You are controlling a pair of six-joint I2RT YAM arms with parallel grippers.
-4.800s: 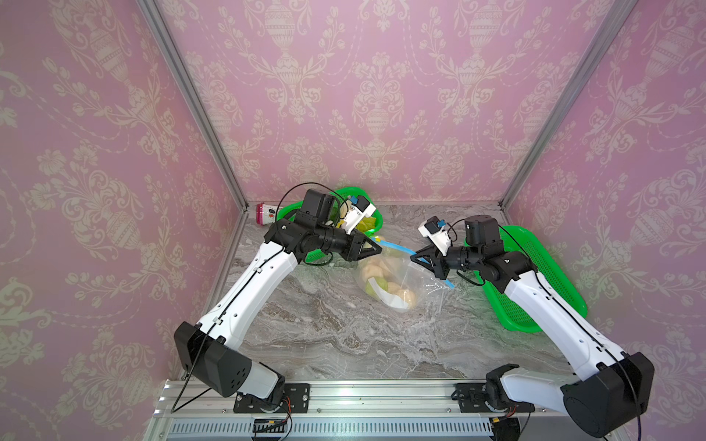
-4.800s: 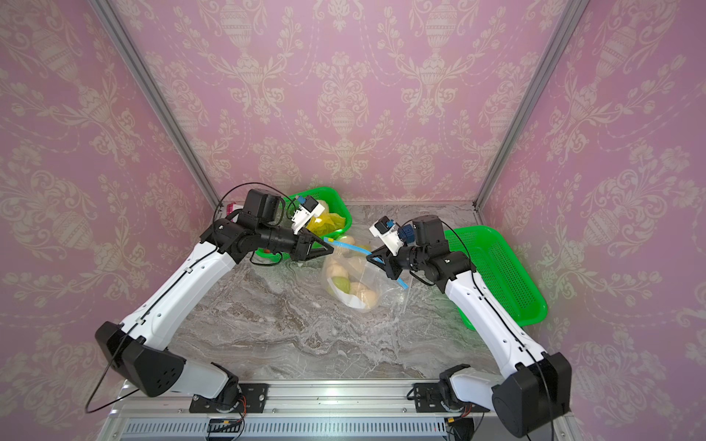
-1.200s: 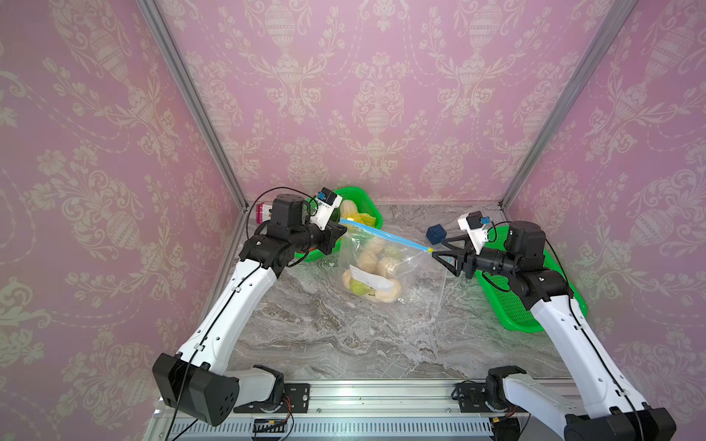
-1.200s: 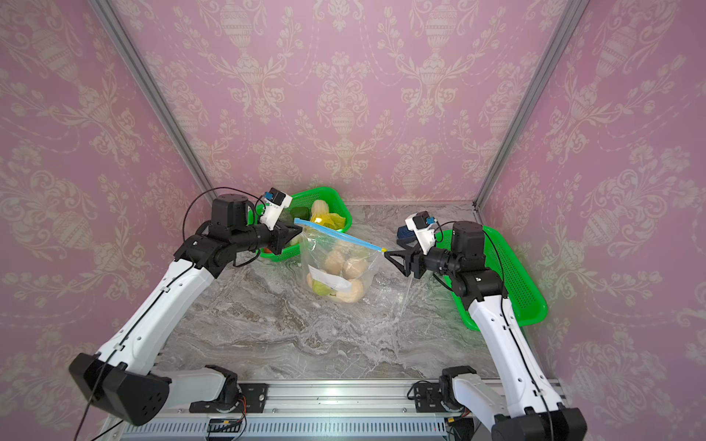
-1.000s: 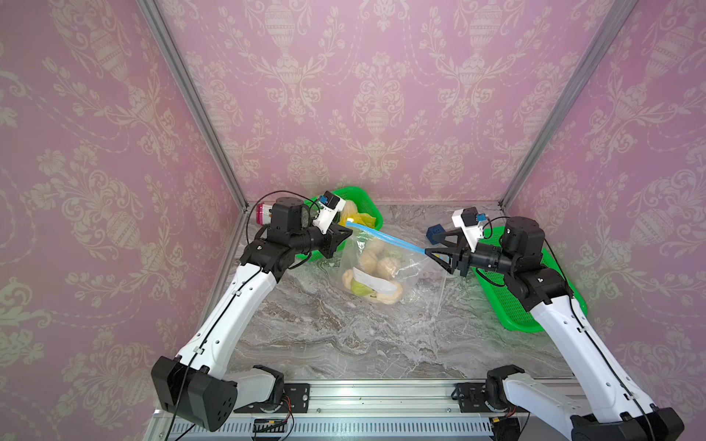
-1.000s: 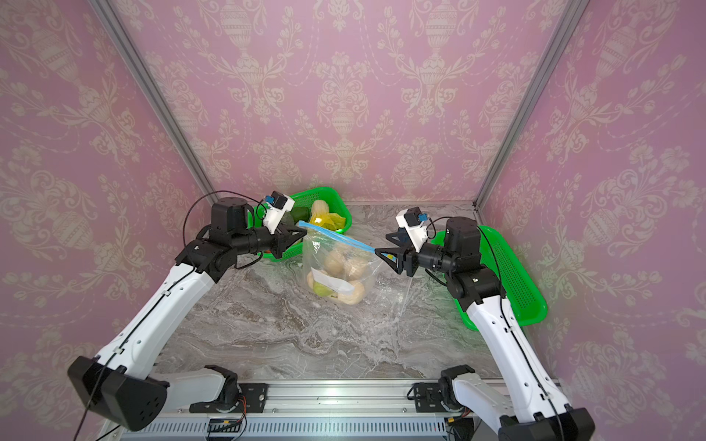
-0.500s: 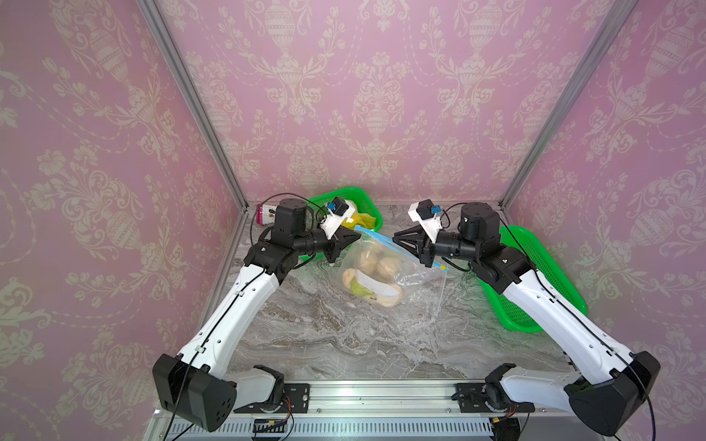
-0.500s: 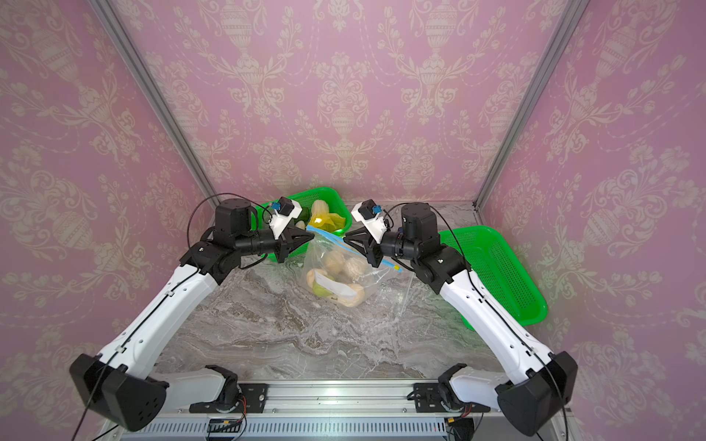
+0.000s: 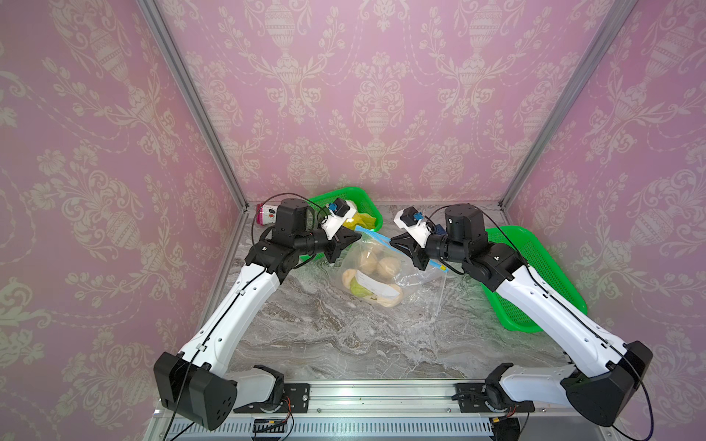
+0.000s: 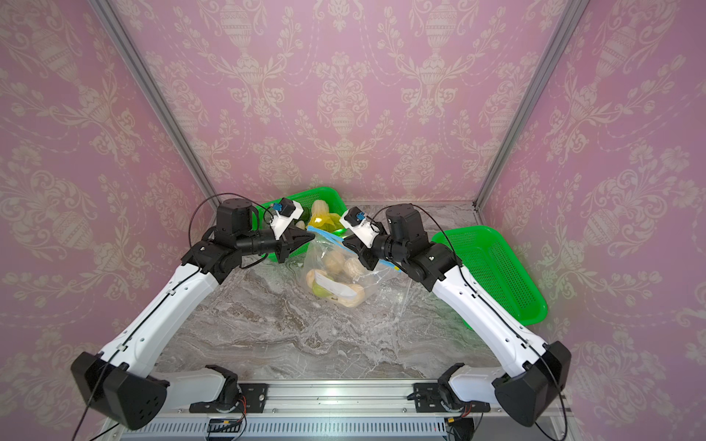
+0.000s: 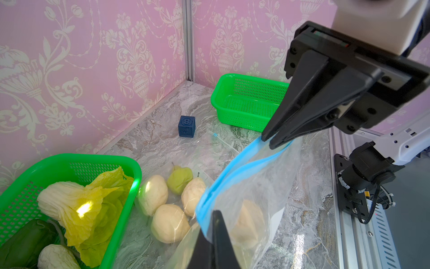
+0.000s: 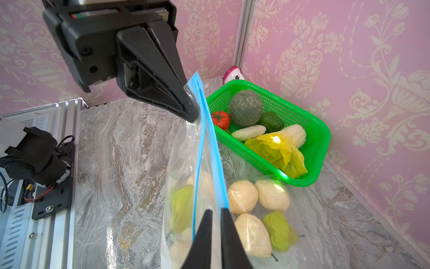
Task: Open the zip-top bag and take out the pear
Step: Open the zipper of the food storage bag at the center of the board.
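Note:
The clear zip-top bag (image 9: 410,273) (image 10: 376,278) with a blue zip strip (image 12: 210,139) hangs over the marble, its bottom resting on it. Several pale pears (image 9: 382,263) (image 12: 243,196) and green ones (image 11: 179,178) lie inside. My left gripper (image 9: 359,235) (image 11: 214,213) is shut on the strip's left end. My right gripper (image 9: 391,241) (image 12: 216,210) is shut on the strip close by, facing the left one. In both wrist views the two blue lips stand slightly apart between the grippers.
A green basket (image 9: 376,214) (image 12: 321,139) of vegetables stands at the back left, just behind the bag. Another green basket (image 9: 535,259) (image 11: 246,102) lies at the right. A blue cube (image 11: 186,126) sits by the back wall, a pink-lidded jar (image 9: 266,214) in the back-left corner.
My right gripper has moved left along the zip strip to near the left gripper and has shut on it. The once taut strip has gone slack. The left gripper kept its hold.

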